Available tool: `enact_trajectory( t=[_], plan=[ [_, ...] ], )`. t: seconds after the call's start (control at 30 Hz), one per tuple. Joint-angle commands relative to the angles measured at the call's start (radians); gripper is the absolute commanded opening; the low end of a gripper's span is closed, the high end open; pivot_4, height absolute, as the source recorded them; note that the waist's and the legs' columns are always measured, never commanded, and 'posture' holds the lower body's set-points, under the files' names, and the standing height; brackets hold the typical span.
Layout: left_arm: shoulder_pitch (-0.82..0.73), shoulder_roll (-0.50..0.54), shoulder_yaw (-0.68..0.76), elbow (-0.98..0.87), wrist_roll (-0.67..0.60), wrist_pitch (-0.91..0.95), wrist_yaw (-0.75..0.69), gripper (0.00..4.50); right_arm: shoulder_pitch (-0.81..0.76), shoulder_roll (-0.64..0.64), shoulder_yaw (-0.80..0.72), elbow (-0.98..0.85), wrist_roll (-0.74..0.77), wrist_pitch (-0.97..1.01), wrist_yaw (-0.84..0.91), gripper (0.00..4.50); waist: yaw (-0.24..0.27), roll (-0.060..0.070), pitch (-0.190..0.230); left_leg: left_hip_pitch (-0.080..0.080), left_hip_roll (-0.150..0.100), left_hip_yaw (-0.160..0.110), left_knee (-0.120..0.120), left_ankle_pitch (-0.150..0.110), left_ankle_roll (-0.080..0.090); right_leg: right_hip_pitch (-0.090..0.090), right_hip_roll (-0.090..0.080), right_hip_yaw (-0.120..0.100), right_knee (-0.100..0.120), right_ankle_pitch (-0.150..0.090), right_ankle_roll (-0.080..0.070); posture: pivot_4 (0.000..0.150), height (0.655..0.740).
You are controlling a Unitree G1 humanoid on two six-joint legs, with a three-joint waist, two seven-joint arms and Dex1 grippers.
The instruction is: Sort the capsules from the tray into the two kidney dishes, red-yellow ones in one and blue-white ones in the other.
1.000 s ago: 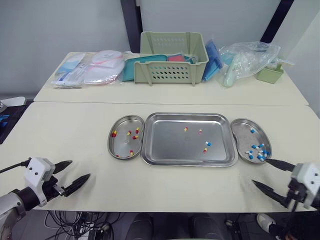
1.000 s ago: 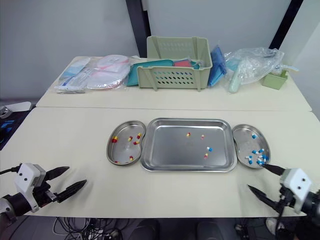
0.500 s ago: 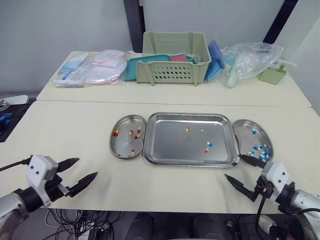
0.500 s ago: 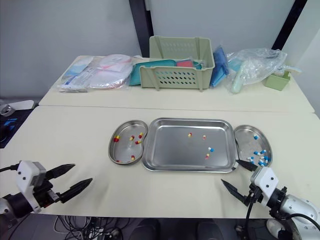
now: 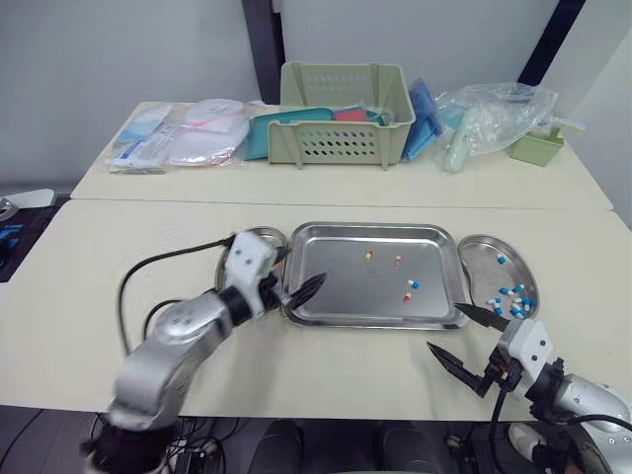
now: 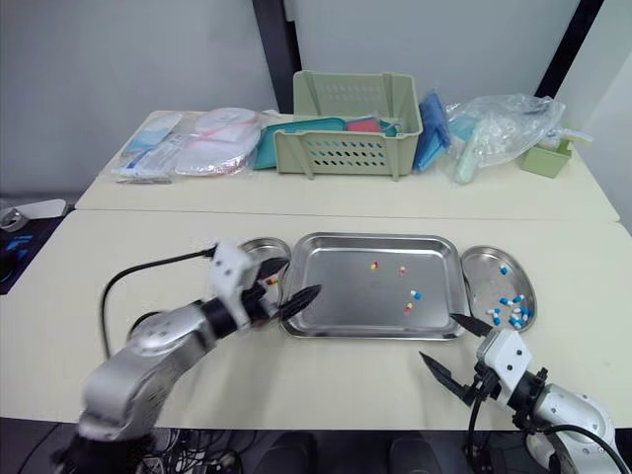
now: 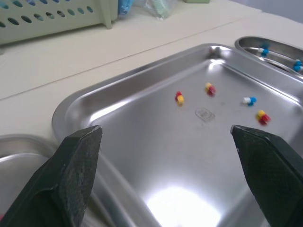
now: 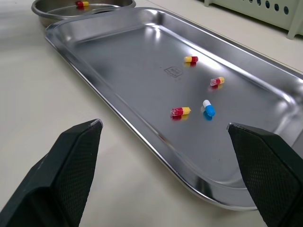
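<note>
A pale table (image 5: 109, 257) is seen across the head views. At the upper centre, on a second table behind it, a green basket (image 5: 341, 123) is set among packets and bags. A steel tray (image 5: 341, 296) is placed at the centre of the near table, with one kidney dish touching each short side: the left dish (image 6: 255, 247) and the right dish (image 5: 484, 267).

The left gripper (image 6: 299, 277) is held over the seam between the left dish and the tray, its fingers spread wide and nothing gripped. The right gripper (image 5: 443, 327) is held low at the lower right, just off the tray's near right corner, likewise spread wide and empty.

Four capsules are left in the tray's right half: three red-yellow ones (image 8: 191, 59) and one blue-white one (image 8: 207, 108), all lying apart. Blue-white capsules (image 5: 509, 296) are gathered in the right dish, and a red-yellow capsule (image 8: 82, 4) is seen in the left dish.
</note>
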Motion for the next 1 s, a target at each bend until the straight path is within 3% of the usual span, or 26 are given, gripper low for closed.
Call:
enact_trajectory(
  t=[0.03, 0.3, 0.93, 1.0],
  plan=[
    [-0.1, -0.071, -0.071, 0.098, 0.07, 0.009, 0.054, 4.5, -0.007, 0.005, 0.008, -0.046, -0.001, 0.009, -0.028, 4.46, -0.002, 0.0, 0.0, 0.0, 0.0, 0.0, 0.0, 0.0, 0.0, 0.0, 0.0, 0.0, 0.0, 0.0, 0.0, 0.15, 0.74],
    [-0.268, -0.195, -0.175, 0.341, 0.188, -0.011, 0.072, 4.5, 0.017, 0.018, 0.012, -0.031, 0.0, -0.015, -0.054, 4.46, 0.0, 0.0, 0.0, -0.001, -0.001, 0.0, 0.0, 0.0, 0.0, 0.0, 0.0, 0.0, 0.0, 0.0, 0.0, 0.15, 0.74],
    [-0.397, -0.342, -0.207, 0.701, 0.31, -0.141, 0.02, 4.5, 0.082, 0.031, 0.025, -0.036, -0.011, -0.061, -0.082, 4.46, 0.003, 0.0, 0.0, -0.001, -0.001, 0.0, 0.001, 0.0, 0.0, 0.0, 0.0, 0.0, 0.0, 0.0, 0.0, 0.15, 0.74],
    [-0.404, -0.35, -0.204, 0.727, 0.315, -0.149, 0.012, 4.13, 0.084, 0.031, 0.028, -0.049, -0.011, -0.05, -0.09, 4.5, 0.003, 0.0, 0.0, -0.001, -0.001, 0.0, 0.001, 0.0, 0.0, 0.0, 0.0, 0.0, 0.0, 0.0, 0.0, 0.15, 0.74]
  ],
)
